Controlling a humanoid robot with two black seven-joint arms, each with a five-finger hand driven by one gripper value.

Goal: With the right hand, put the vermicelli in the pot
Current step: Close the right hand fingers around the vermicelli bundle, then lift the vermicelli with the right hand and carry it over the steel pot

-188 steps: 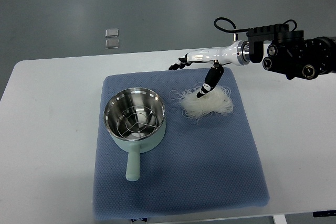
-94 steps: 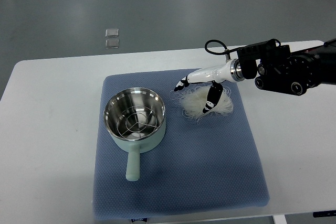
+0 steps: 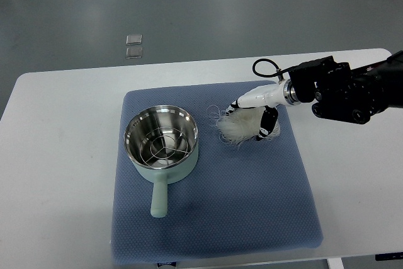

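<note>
A white bench carries a blue quilted mat that covers most of its middle and reaches to its near edge. On the left half of the mat stands the pot, pale green outside with a shiny steel inside and a wire rack lying in its bottom; its handle points toward the near edge of the bench. The pot holds nothing but the rack.

The vermicelli, a loose white tangle of thin strands, lies on the mat toward its far right corner, just beside the pot's right rim but not touching it. A few stray strands curl out toward the pot.

The right arm comes in from the right edge of the bench, black and bulky at the wrist, with a looped black cable above it. The right hand, white with black fingertips, is down on the vermicelli: its fingers close around the bundle, one finger pressing on the far side and the thumb tucked into the right side of the strands. The bundle looks gathered between them and rests on the mat.

On the grey floor beyond the far edge of the bench lie two small square plates, one just behind the other.
</note>
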